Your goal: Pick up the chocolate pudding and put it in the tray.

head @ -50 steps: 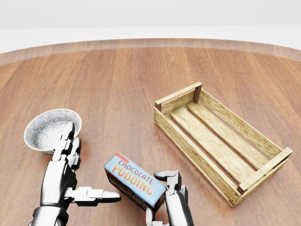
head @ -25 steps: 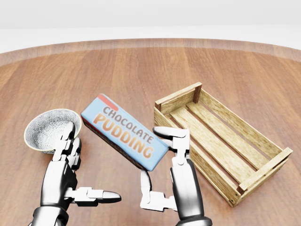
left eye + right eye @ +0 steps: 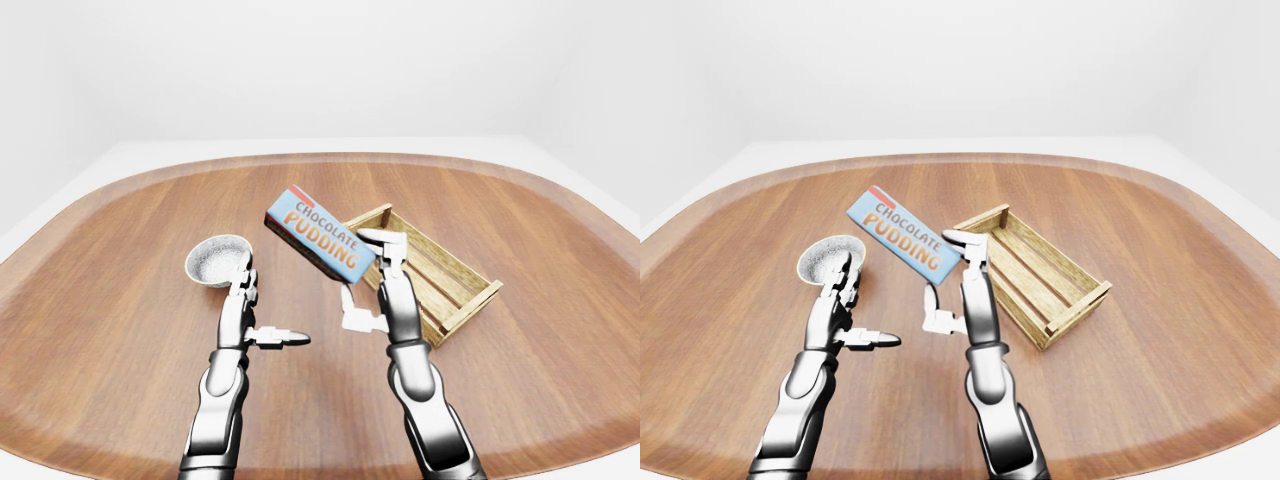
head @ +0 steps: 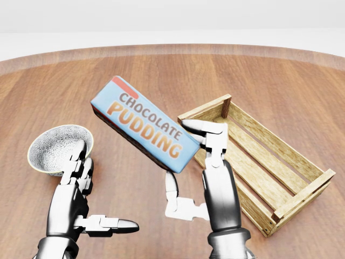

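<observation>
The chocolate pudding point(image 4: 144, 131) is a blue box with orange lettering, held tilted in the air above the table, just left of the tray. My right hand point(image 4: 186, 156) is shut on its lower right end, with fingers point(image 4: 207, 129) over the top edge and the thumb under it. The tray point(image 4: 205, 110) is an empty slatted wooden crate lying at the right of the head view. My left hand point(image 4: 102, 189) is open at lower left, fingers straight and thumb pointing right, holding nothing.
A speckled white bowl point(image 4: 56, 148) sits on the table right behind my left hand's fingertips. The round wooden table point(image 3: 120, 250) spreads wide all around, its rim showing in the eye views.
My right hand has risen with the pudding box, carrying it up from the table and slightly toward the tray. The left hand and the bowl have stayed put.
</observation>
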Tool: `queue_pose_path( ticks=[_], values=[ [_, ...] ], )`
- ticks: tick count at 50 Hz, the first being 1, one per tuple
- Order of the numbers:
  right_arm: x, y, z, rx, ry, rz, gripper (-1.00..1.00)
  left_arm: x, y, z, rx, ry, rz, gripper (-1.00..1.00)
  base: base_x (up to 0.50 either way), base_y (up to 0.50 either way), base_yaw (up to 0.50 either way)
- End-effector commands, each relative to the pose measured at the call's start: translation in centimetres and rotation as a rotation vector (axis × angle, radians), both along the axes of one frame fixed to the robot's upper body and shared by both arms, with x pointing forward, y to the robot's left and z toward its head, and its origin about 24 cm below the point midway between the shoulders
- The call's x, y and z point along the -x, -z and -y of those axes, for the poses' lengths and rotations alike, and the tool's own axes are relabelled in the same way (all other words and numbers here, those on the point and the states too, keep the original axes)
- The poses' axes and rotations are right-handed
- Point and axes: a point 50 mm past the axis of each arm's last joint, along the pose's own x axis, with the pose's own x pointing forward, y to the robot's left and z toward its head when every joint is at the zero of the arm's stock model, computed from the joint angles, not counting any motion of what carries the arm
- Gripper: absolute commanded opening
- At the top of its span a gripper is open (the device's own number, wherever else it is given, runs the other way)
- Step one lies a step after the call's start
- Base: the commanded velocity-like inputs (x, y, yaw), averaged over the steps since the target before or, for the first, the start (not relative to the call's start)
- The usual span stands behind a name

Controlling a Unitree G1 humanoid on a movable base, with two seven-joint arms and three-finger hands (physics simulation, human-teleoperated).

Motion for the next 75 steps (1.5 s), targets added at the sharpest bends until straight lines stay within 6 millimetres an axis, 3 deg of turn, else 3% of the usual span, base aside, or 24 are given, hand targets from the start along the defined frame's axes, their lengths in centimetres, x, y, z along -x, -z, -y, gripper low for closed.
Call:
queue_pose_path(
  ticks=[1,20,26,38,44,70,75],
  values=[
    [-1.9,-1.5,0.5,-0.02,-0.004,0.048,-1.0,-0.1,0.2,-0.2,0.032,-0.005,-0.026,1.0,0.0,0.0,0.0],
    [-5.9,-2.7,1.4,0.044,0.035,0.066,-1.0,-0.2,0.3,-0.1,0.032,-0.005,-0.028,1.0,0.0,0.0,0.0],
    [-7.8,-1.1,2.0,0.076,0.076,-0.019,-1.0,-0.2,0.4,-0.1,0.032,-0.004,-0.028,1.0,0.0,0.0,0.0],
    [-9.6,-1.0,2.2,0.109,0.098,-0.047,-1.0,-0.2,0.4,-0.1,0.032,-0.003,-0.029,1.0,0.0,0.0,0.0],
    [-10.9,0.0,2.5,0.141,0.128,-0.107,-1.0,-0.2,0.4,-0.1,0.032,-0.002,-0.03,1.0,0.0,0.0,0.0],
    [-14.0,-5.3,0.0,0.155,0.067,-0.003,-1.0,-0.2,0.4,-0.1,0.036,-0.001,-0.032,1.0,0.0,0.0,0.0],
    [-15.5,-5.1,0.5,0.195,0.102,-0.055,-1.0,-0.2,0.4,-0.1,0.036,0.0,-0.033,1.0,0.0,0.0,0.0]
  ],
)
